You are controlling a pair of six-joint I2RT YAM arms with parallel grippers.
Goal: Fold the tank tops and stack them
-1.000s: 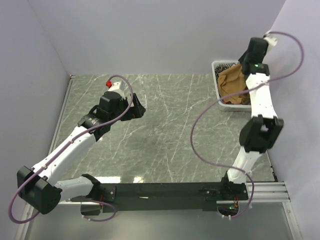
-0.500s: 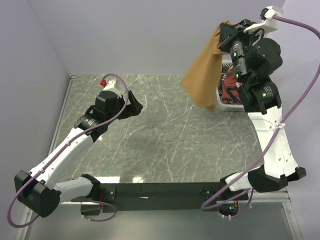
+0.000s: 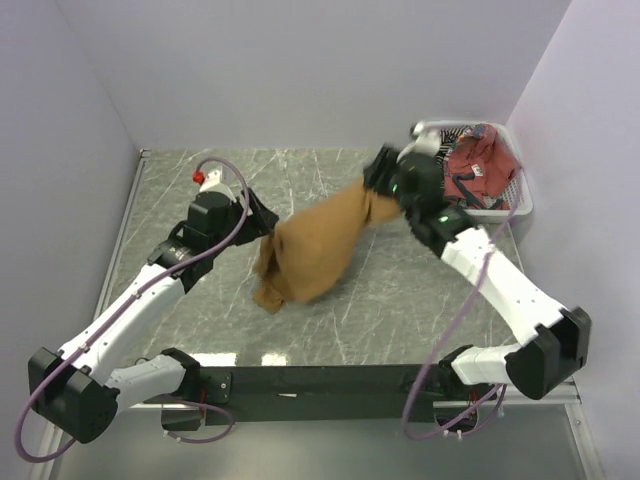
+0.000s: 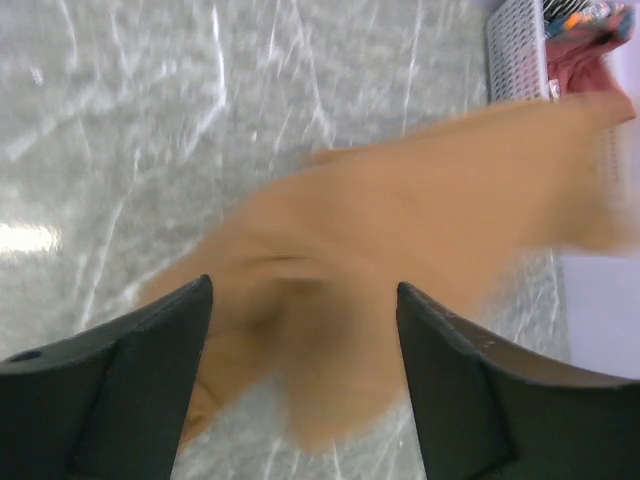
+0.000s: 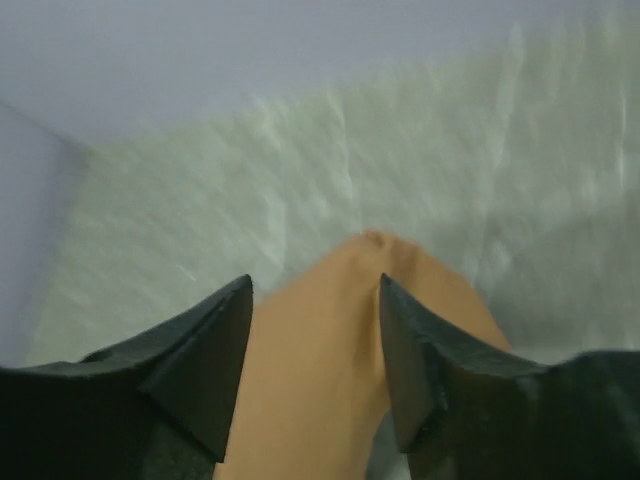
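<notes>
The mustard-tan tank top [image 3: 310, 250] hangs bunched and stretched in the air over the middle of the table, blurred with motion. My right gripper [image 3: 382, 190] is at its far right end. In the right wrist view the jaws stand apart, open, with the tan cloth [image 5: 310, 370] running between them [image 5: 314, 282]. My left gripper [image 3: 264, 222] is at the top's left end, open, its fingers [image 4: 302, 288] straddling the tan cloth [image 4: 400, 220] just above it. A brick-red tank top [image 3: 478, 165] lies in the basket.
The white mesh basket [image 3: 500, 212] stands at the back right corner against the wall, and shows in the left wrist view [image 4: 515, 50]. Walls close the table on the left, back and right. The black base rail [image 3: 320, 382] runs along the near edge.
The right arm lifted the mustard top out of the basket, swung it left and toward the front over the table, and its jaws opened. The left gripper's jaws narrowed a little over the cloth.
</notes>
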